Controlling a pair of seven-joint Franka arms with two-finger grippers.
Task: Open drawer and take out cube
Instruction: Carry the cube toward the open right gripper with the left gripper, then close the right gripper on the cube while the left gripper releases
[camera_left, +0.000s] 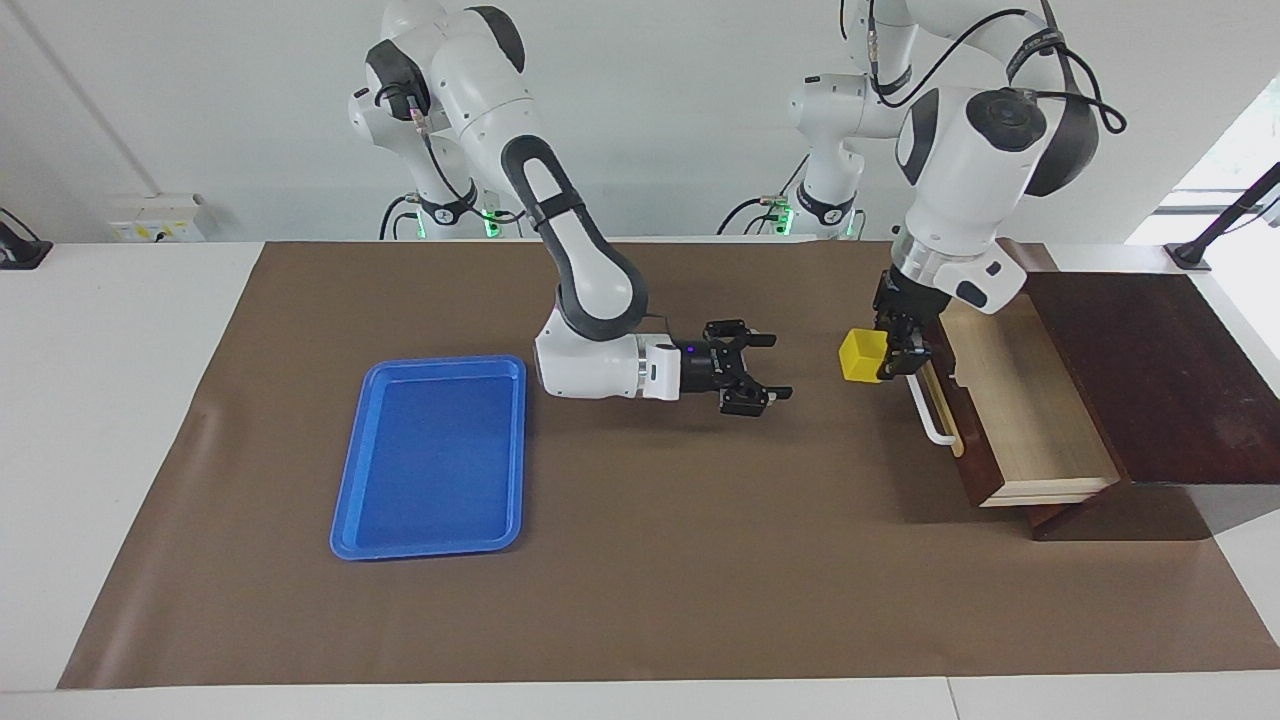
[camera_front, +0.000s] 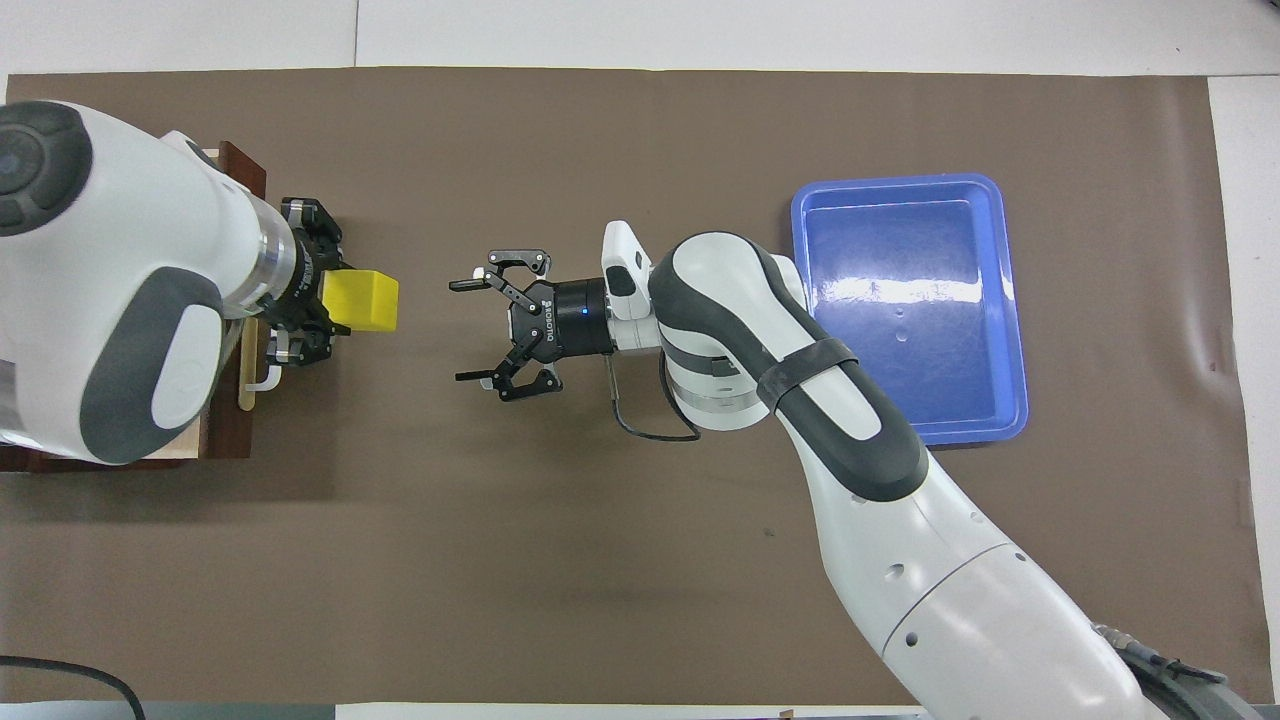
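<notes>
The left claw (camera_left: 893, 350) is up in the air over the front edge of the drawer (camera_left: 1020, 410), and it is grasping the cube (camera_left: 860, 355) by one side. The right claw (camera_left: 752, 372) hangs over the middle of the desk (camera_left: 650, 600), pointing toward the cube, with its fingers spread wide and nothing in them.

Now from big to small. The desk has a brown mat on it. The dark wooden box (camera_left: 1160, 380) sits at the left arm's end. The blue tray (camera_left: 435, 455) lies at the right arm's end. The drawer is pulled out of the box, and its pale inside looks bare. Its white handle (camera_left: 932, 418) is just under the left claw. The yellow cube is smallest.

I think the drawer step is done and the cube is being taken out. Next, the cube likely needs passing to the waiting right claw, or setting down gently, without slipping.
</notes>
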